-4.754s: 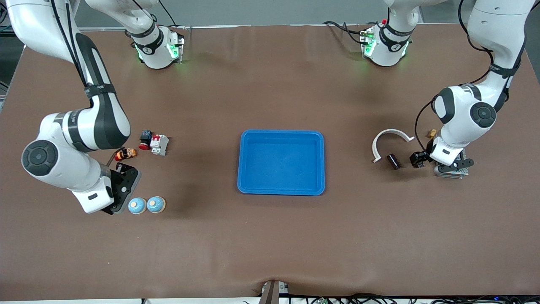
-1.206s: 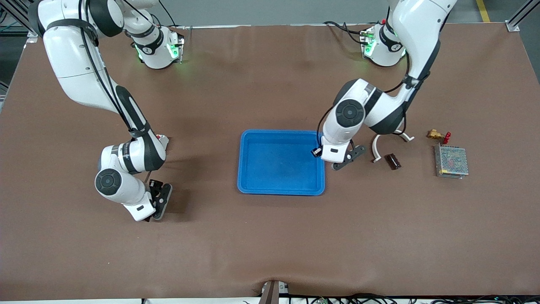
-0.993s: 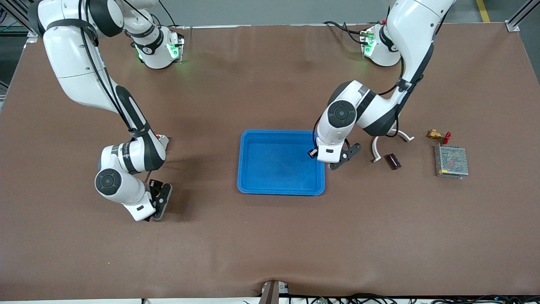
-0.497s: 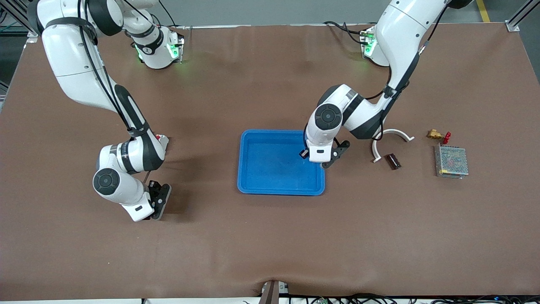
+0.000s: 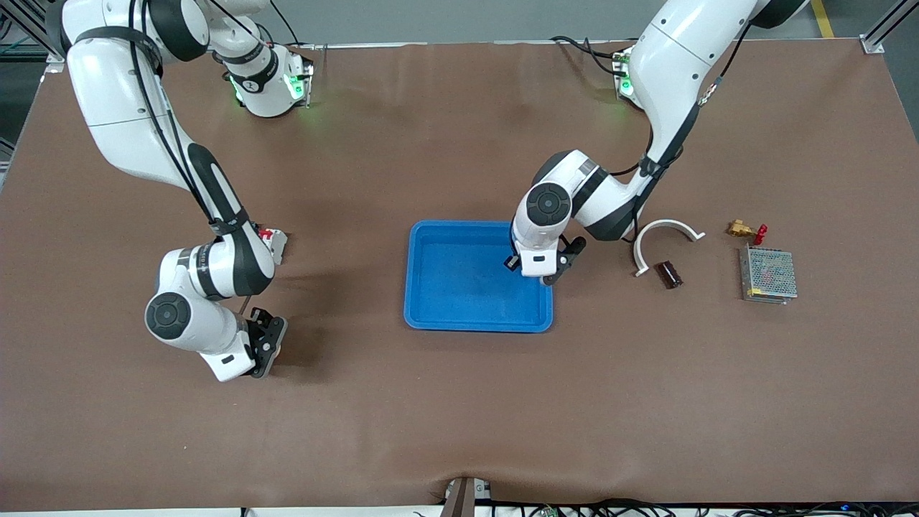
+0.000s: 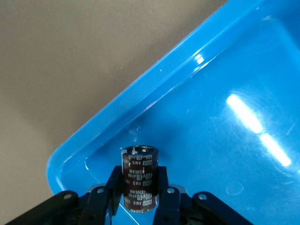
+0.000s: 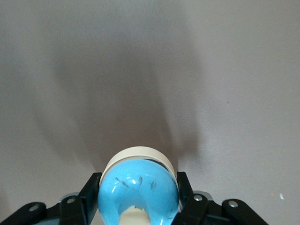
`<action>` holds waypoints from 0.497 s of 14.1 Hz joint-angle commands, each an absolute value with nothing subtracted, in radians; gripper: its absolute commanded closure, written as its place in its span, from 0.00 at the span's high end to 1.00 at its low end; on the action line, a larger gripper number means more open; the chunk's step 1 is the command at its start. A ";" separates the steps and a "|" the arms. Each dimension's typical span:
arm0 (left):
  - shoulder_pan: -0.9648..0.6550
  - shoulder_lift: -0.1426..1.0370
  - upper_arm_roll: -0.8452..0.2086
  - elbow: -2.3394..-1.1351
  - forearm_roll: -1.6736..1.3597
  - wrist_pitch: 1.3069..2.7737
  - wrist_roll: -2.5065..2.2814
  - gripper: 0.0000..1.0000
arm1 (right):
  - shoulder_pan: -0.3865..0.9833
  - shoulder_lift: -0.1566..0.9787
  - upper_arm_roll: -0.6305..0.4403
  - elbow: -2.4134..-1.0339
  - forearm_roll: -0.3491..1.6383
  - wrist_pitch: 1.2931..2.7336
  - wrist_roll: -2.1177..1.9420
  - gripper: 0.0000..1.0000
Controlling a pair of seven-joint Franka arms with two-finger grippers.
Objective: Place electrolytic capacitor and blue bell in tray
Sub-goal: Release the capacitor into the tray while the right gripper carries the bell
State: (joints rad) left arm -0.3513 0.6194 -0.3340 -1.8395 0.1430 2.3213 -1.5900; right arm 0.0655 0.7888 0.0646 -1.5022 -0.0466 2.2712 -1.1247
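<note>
Over the tray (image 5: pixel 459 316), at its corner toward my left arm's end of the table, my left gripper (image 6: pixel 139 197) has travelled in from outside the rim, fingers clamped on the electrolytic capacitor (image 6: pixel 139 180); release looks next. My right gripper (image 7: pixel 138 199), well apart from the tray, has come down, pinching the blue bell (image 7: pixel 138 190).

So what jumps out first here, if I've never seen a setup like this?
The bright blue tray in the middle of the brown table. The left end effector hangs over the tray's corner, shut on a dark capacitor. Toward the right arm's end, the right end effector grips a blue bell above bare table.
</note>
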 commanded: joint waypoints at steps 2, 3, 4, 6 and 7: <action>-0.365 0.649 -0.327 -1.819 0.167 2.322 -1.618 0.00 | 0.057 0.773 0.072 -1.467 0.070 2.215 -1.095 0.43; -0.364 0.652 -0.327 -1.819 0.167 2.322 -1.618 0.06 | 0.063 0.773 0.072 -1.448 0.110 2.214 -1.092 0.43; -0.365 0.652 -0.327 -1.818 0.167 2.322 -1.617 0.09 | 0.070 0.772 0.072 -1.433 0.132 2.203 -1.082 0.43; -0.364 0.653 -0.327 -1.819 0.167 2.322 -1.615 0.62 | 0.075 0.762 0.074 -1.425 0.159 2.184 -0.958 0.43; -0.364 0.653 -0.327 -1.818 0.169 2.321 -1.609 1.00 | 0.090 0.753 0.074 -1.419 0.160 2.184 -0.909 0.43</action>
State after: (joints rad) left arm -0.3527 0.6391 -0.3335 -1.8368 0.1430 2.3216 -1.5904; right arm 0.0744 0.7841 0.0698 -1.4226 0.1331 2.2082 -1.0027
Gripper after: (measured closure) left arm 0.608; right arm 0.313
